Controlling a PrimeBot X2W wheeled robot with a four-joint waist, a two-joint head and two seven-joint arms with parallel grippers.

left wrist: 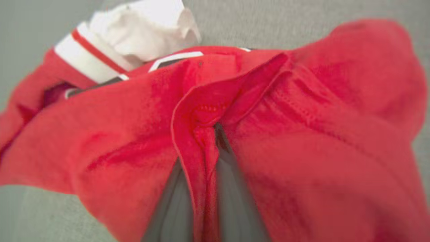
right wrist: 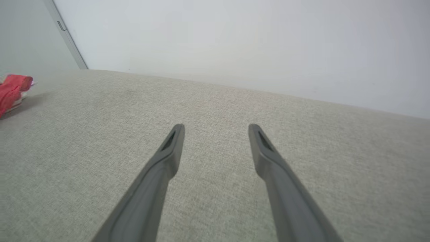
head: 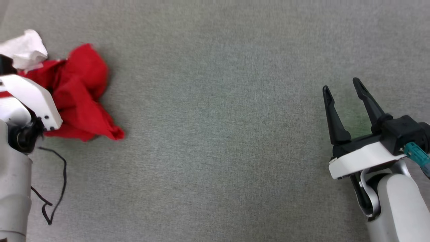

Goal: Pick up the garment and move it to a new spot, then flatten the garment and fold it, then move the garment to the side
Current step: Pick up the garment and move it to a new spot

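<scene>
The garment (head: 80, 90) lies crumpled at the far left of the grey cloth surface, red with a white sleeve bunched at its top. My left arm's white wrist (head: 30, 101) sits over its near left side, and the fingers are hidden there. In the left wrist view my left gripper (left wrist: 215, 131) is shut on a raised red fold of the garment (left wrist: 302, 117), cloth pinched between the two blurred fingers. My right gripper (head: 342, 84) hovers open at the far right, nothing between its fingers. In the right wrist view the right gripper (right wrist: 216, 129) points across bare surface, with the garment (right wrist: 11, 89) far off at the left edge.
A thin black cable (head: 57, 181) loops on the surface beside my left forearm. The grey cloth surface (head: 215, 134) stretches wide between the two arms. A pale wall (right wrist: 235, 40) rises behind the surface's far edge.
</scene>
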